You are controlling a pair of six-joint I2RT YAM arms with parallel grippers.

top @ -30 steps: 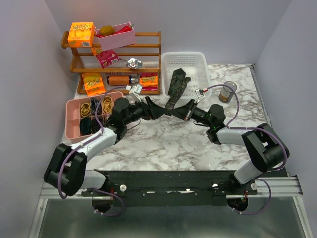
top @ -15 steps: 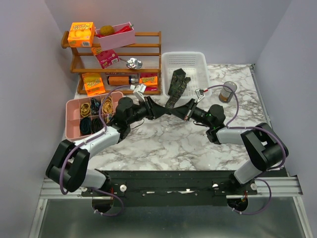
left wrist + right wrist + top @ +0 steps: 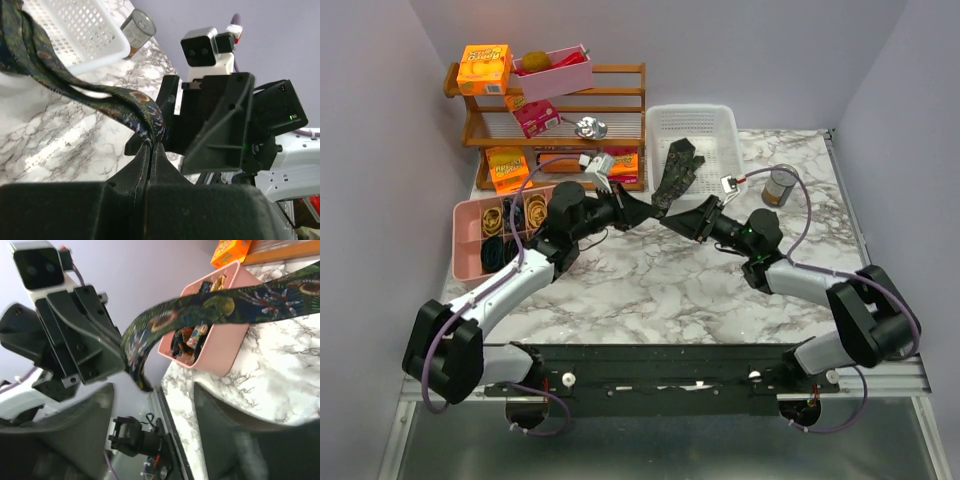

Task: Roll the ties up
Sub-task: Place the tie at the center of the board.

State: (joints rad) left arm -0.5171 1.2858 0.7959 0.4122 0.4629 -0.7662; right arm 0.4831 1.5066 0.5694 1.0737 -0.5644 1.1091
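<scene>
Now | left pincer (image 3: 151, 146) pinching tie (image 3: 134, 102) | right pincer (image 3: 152, 415) spread, blurred | tie cropped

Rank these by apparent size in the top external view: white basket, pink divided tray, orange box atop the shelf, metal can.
1. pink divided tray and white basket: about alike, and the tray is partly hidden, so unranked.
2. orange box.
3. metal can, slightly smaller than the box.

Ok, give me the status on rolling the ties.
Done: nothing rolled yet. In hand: the left gripper is shut on one end of a tie, the rest trailing into the white basket; the right gripper is open beside it. Left: the whole roll.
</scene>
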